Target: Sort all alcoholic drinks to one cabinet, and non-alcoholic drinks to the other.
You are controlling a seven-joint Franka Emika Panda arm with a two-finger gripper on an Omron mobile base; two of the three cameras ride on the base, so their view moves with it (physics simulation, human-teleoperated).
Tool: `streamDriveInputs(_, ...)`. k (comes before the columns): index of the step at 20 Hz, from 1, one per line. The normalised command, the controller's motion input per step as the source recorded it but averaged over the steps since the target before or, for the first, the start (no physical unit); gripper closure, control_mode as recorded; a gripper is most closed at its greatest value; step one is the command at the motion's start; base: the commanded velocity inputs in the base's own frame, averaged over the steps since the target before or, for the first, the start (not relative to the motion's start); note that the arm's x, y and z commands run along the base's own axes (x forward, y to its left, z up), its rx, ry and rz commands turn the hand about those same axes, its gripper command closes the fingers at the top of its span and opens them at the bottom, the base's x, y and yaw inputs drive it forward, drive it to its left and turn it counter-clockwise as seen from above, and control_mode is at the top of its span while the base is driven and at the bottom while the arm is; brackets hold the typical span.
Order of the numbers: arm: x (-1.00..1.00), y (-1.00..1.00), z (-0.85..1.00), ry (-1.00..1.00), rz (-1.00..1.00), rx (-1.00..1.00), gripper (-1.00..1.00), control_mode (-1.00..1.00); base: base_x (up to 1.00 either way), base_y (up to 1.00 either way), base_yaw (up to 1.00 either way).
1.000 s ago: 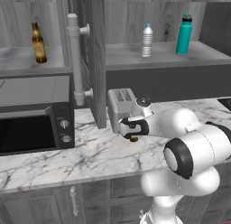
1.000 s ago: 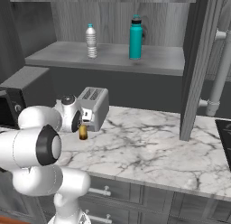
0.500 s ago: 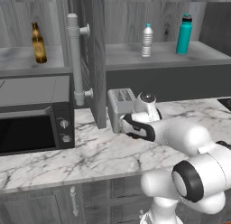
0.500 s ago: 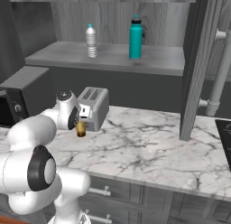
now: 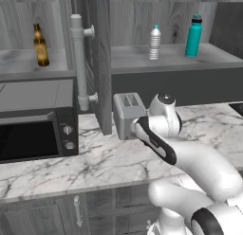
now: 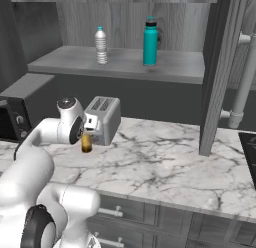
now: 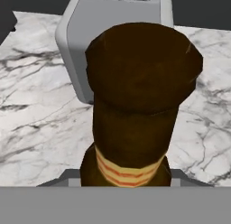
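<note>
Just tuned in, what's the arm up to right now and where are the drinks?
The hand is shut on a beer bottle, holding it low over the marble counter just in front of the toaster. The other beer bottle already stands on the left cabinet shelf. The teal flask and the clear water bottle stand on the right cabinet shelf. So the held bottle is the one drink not yet shelved.

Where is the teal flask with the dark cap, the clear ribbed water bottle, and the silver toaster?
teal flask with dark cap [image 5: 193,39], left base view, middle of its body
clear ribbed water bottle [image 6: 101,46], right base view, its body
silver toaster [image 6: 105,121], right base view, its front side
</note>
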Motion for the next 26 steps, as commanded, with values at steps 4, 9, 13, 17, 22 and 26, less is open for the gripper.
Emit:
streamDriveInputs(4,-0.41,-0.03,0.31,0.03,0.0,0.0,1.0,-1.0,0.0,0.0,0.0)
streamDriveInputs(9,-0.32,0.0,0.24,0.03,0.0,0.0,1.0,-1.0,0.0,0.0,0.0)
streamDriveInputs(13,-0.36,0.0,0.19,0.01,0.0,0.0,1.0,-1.0,0.0,0.0,0.0)
streamDriveInputs(17,-0.37,-0.02,0.15,0.0,0.0,0.0,1.0,-1.0,0.0,0.0,0.0)
streamDriveInputs(22,-0.38,-0.06,0.18,0.0,0.0,0.0,1.0,-1.0,0.0,0.0,0.0)
streamDriveInputs(26,-0.19,-0.1,0.32,-0.02,0.0,0.0,1.0,-1.0,0.0,0.0,0.0)
